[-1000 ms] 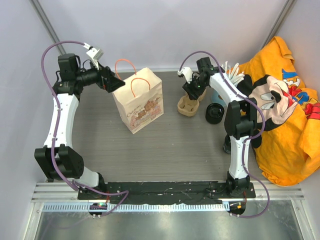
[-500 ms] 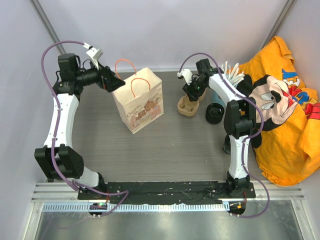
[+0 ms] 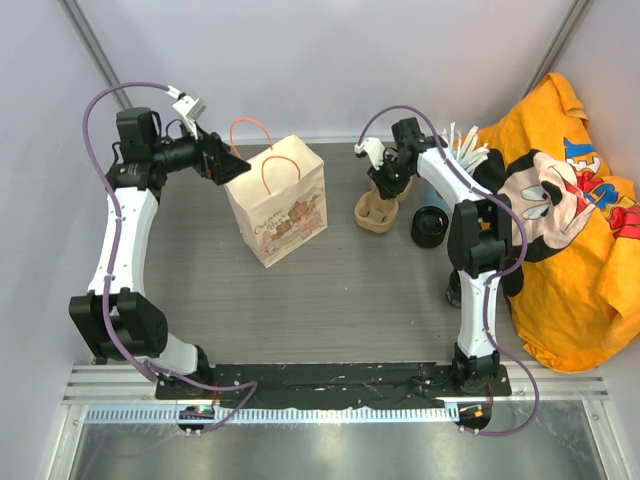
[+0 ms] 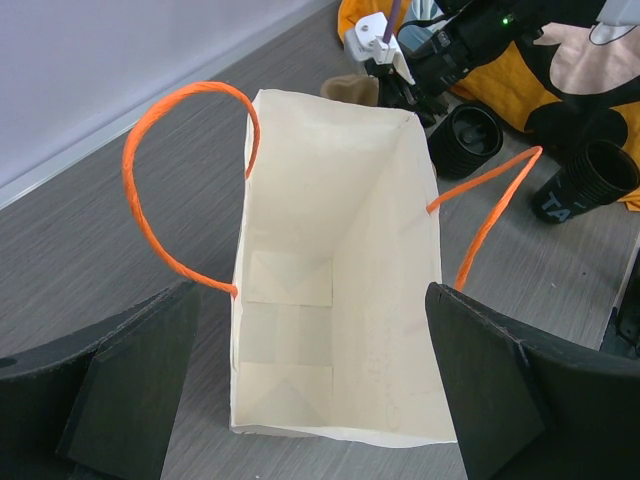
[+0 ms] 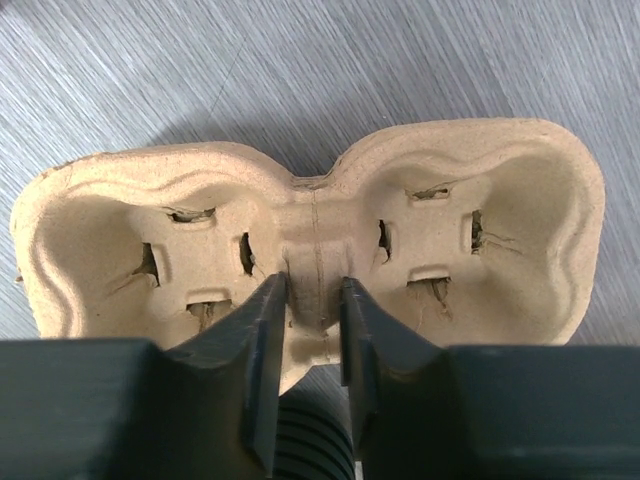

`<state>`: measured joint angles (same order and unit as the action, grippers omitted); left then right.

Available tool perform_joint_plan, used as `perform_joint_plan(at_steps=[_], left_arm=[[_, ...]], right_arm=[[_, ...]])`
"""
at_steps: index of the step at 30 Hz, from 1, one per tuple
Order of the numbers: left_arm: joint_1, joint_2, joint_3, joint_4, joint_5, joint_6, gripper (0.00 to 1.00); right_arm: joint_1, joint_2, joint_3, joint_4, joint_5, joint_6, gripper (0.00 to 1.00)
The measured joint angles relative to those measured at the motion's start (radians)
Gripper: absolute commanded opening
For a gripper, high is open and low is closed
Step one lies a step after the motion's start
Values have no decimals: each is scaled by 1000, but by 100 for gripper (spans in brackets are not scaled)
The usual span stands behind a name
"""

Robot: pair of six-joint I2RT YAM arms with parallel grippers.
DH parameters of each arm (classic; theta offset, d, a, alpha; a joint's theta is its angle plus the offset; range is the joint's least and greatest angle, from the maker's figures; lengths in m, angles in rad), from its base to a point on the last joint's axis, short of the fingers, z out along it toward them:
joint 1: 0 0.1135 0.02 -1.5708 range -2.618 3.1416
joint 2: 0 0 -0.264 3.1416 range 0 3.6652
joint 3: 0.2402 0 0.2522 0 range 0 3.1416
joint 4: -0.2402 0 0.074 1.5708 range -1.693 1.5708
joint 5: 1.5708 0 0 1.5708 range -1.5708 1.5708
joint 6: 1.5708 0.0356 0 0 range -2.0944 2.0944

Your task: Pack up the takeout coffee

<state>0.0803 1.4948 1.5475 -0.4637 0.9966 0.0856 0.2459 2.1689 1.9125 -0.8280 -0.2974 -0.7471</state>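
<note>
Two arms are at work on the grey desk (image 3: 330,300), and neither is touching the coffee.

At 10 o'clock the left gripper (image 3: 228,166) hangs over the tan paper bag with orange cord handles (image 3: 280,215). Its jaws are spread wide, one each side of the bag's open mouth, holding nothing. The bag shows only bare folded paper inside.

Toward 1 o'clock the right gripper (image 5: 308,285) sits over the moulded brown cardboard two-well carrier (image 3: 375,213). Its jaws are drawn close on either side of the middle ridge. I cannot tell whether they are pinching it yet. Both wells are empty.

Just beside the carrier, at its 4 o'clock, stands the small round black takeout cup with ribbed sides (image 3: 432,225), upright and apart from the carrier.

I'd judge the cup to be light and thin-walled, easy to dent or tip. The ribs should resist slipping, so a gentle pinch over the rim or across the wall near the top looks safest.

The cup's inside is only darkness, so I cannot make out any liquid or a lid. A taller black cup with white lettering (image 4: 590,175) is mostly hidden behind the right arm from above. The orange cartoon-print cloth (image 3: 570,250) at 3 o'clock runs out of view.
</note>
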Motion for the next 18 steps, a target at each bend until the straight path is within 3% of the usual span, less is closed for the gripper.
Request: perform_joint_plan(at_steps=[4,7,18], left_arm=[[0,0,0,1,0,0,100],[0,0,0,2,0,-1,100],[0,0,0,7,9,-27,100]], right_arm=[[0,0,-1,2,-1,5,5],[0,0,-1,4,-3,14,1],[0,-13,1,1,-3,32,1]])
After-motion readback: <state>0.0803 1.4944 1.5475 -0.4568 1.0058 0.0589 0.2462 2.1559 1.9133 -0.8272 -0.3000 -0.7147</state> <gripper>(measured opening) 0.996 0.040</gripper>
